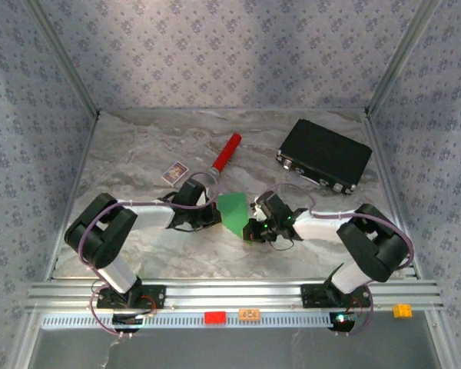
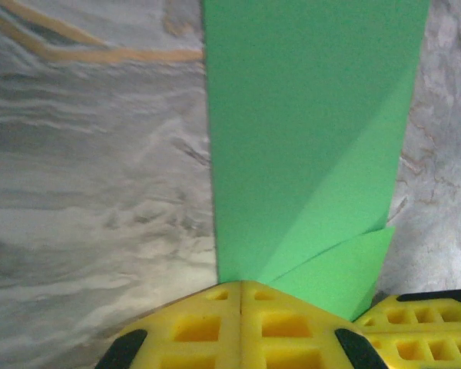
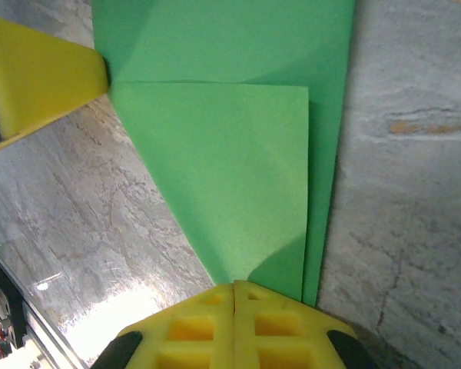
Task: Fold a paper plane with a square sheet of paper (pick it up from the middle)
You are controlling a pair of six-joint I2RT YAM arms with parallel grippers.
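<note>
Our left fingers (image 2: 196, 329) were pressed together, their joined tip set against one end of the paper (image 2: 315, 138). We could not tell whether a layer was caught in the seam between them. The right fingers (image 3: 192, 330) were pressed together too, their tip at a corner where one layer lay folded over another.

The left gripper (image 1: 212, 217) and right gripper (image 1: 250, 229) flanked the paper, each touching it from its own side. The paper lay flat on the table (image 1: 138, 154), near the red cylinder (image 1: 225, 154) on the side toward the arm bases. It was already narrowed, with diagonal creases. A card (image 1: 174, 172) sat left of the cylinder and a black case (image 1: 324, 155) well to its right.

We judged the folding to be midway, with the nose flaps made and the fingertips bearing down to set a crease. The next move would call for one tip to hold the paper down while the other lifted a long edge toward the centre line, without dragging the paper toward the cylinder.
</note>
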